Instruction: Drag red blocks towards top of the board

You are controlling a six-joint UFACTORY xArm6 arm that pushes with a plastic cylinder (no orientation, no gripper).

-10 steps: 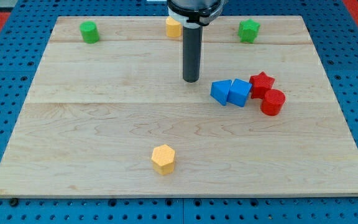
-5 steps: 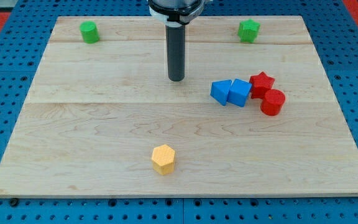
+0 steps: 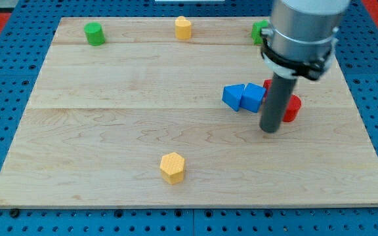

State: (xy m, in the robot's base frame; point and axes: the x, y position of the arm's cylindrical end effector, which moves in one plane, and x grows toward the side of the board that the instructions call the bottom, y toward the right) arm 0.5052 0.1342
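Note:
My tip (image 3: 270,130) rests on the board just below and left of the red blocks. The rod hides most of them: a sliver of the red star (image 3: 267,84) shows at its left, and part of the red cylinder (image 3: 293,108) shows at its right. Two blue blocks (image 3: 233,96) (image 3: 251,98) sit side by side, touching, just left of the rod and above the tip.
A green cylinder (image 3: 94,33) stands at the board's top left. A yellow block (image 3: 183,27) is at top centre. A green block (image 3: 260,29) at top right is partly hidden by the arm. A yellow hexagonal block (image 3: 172,166) lies near the bottom centre.
The tip first slid left a little, then swung right and down, from above-left of the blue blocks to below the red blocks. The top yellow block is uncovered. No block has moved.

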